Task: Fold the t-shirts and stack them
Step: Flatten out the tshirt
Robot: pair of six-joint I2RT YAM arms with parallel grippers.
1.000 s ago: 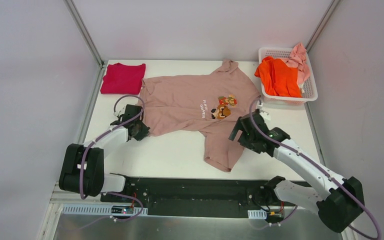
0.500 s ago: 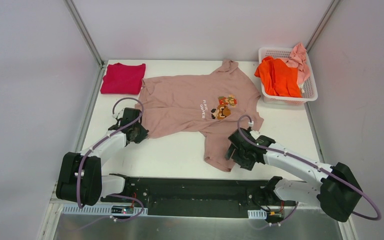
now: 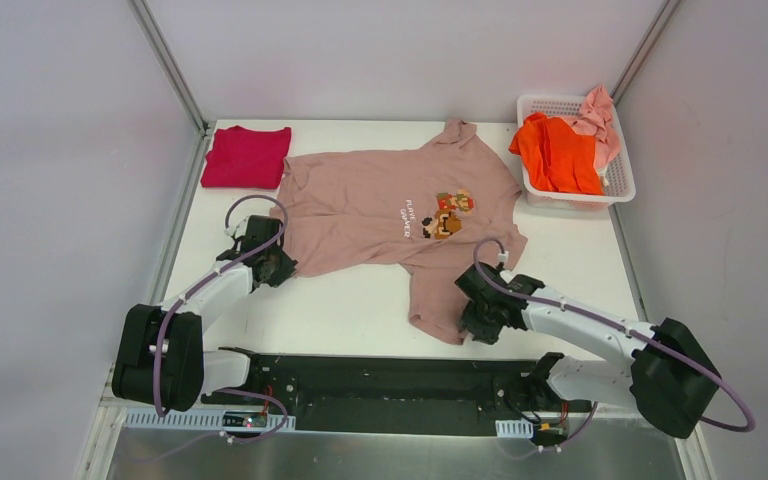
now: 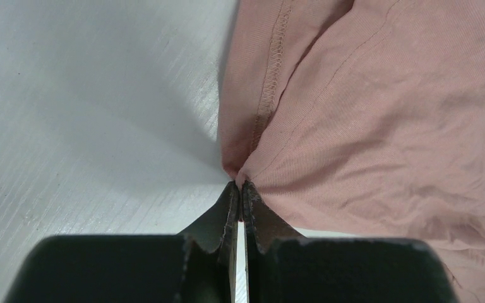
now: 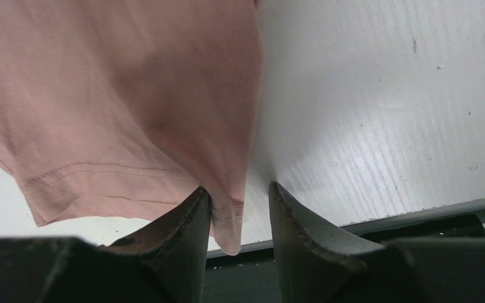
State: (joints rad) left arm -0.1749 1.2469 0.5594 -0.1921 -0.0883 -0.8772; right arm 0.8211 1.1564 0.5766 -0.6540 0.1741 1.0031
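Nearest the bases, the right gripper (image 5: 240, 196) stands with its jaws apart around the near hemmed corner of the dusty-pink shirt (image 3: 380, 205). One dark finger (image 5: 186, 218) touches the cloth and the other rests on the bare table (image 3: 360, 300) just beside it, so nothing is clamped there. A little farther back on the other side, the left gripper (image 4: 240, 189) is pinched tight on a small tuck at the shirt's edge, next to a row of stitching. This looks like taking hold for the first fold of the shirt, which lies spread across the middle of the table. The next move probably calls for the right jaws to close on the whole corner without scraping the tabletop, then for both arms to lift and carry evenly so the limp cloth does not bunch. The shirt is thin, soft knit, creased near the left grip, with double-stitched hems and a small cartoon print (image 3: 448, 215) on the chest. The table is white, matt and faintly grained. At the far left corner a crimson shirt (image 3: 247, 156) lies folded in a neat square. At the far right, a stiff white lattice basket (image 3: 575, 203) holds a crumpled orange shirt (image 3: 558, 152) and a pale pink shirt (image 3: 598, 118).
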